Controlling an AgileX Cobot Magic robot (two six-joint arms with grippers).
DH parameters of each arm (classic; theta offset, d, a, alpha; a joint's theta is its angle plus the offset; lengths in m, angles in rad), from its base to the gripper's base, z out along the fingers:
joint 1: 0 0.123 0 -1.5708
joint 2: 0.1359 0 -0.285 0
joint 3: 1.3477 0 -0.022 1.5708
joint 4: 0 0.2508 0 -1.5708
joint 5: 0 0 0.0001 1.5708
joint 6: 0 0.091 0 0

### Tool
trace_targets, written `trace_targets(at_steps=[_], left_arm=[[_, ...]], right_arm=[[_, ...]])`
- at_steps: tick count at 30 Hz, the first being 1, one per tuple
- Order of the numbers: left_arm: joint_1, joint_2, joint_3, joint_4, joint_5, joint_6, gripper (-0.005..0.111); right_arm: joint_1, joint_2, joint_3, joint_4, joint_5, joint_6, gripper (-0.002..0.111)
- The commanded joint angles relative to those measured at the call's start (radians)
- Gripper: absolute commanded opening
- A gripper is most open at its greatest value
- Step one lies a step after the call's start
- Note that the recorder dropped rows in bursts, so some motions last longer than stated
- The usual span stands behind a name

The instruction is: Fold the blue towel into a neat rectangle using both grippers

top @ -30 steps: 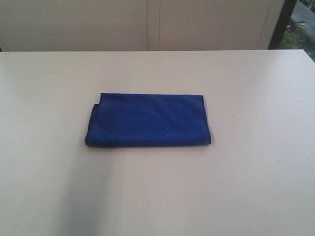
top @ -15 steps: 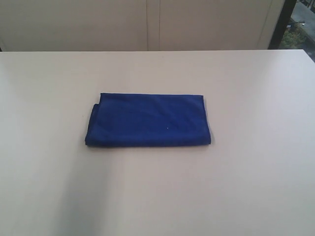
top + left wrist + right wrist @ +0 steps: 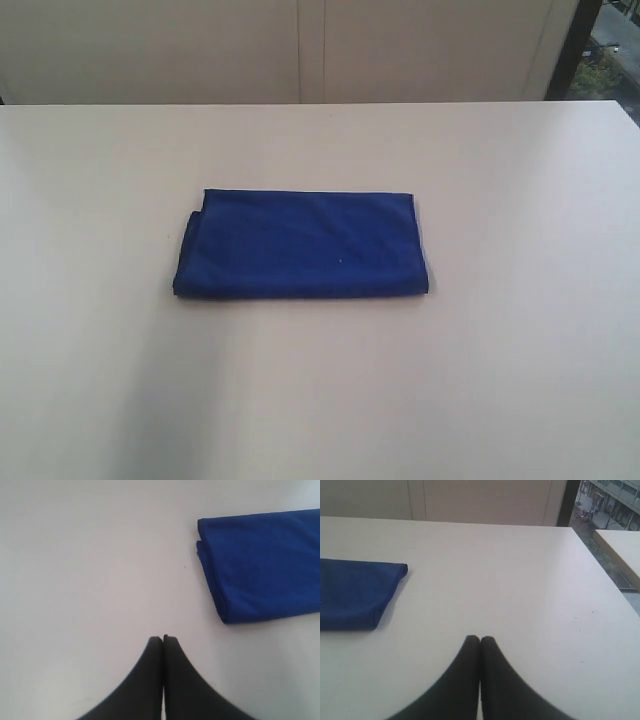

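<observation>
Nearest to me, the left end effector, a pair of black tapering fingers, hangs over the bare top with its jaws pressed together and nothing between them. The right end effector, of the same black build, is also closed tight and empty. Both sit above the pale cream, matte surface, each well apart from the cloth.

Further in, around the middle of the surface, lies the plush, royal blue towel. It is folded into a flat rectangle, with its long sides running across the exterior view. The end toward the left arm shows stacked layers, the top one set slightly back so that a small step shows at the far corner. The end toward the right arm looks tidier, with a thin pale line of hem along it. A tiny light speck sits on the top face.

Beyond the surface's far edge stand beige wall panels with vertical seams. At the far right there is a dark window frame with daylight and buildings outside. A second pale tabletop stands beside that window.
</observation>
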Motion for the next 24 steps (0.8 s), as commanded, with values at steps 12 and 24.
trace_targets(at_steps=[12, 24], left_arm=[[0.003, -0.009, 0.004, -0.005, 0.005, 0.005, 0.000], [0.003, -0.009, 0.004, -0.005, 0.005, 0.005, 0.000]], right_arm=[[0.008, -0.005, 0.018, -0.011, -0.017, 0.005, 0.000], [0.008, -0.005, 0.042, -0.011, -0.031, 0.005, 0.000]])
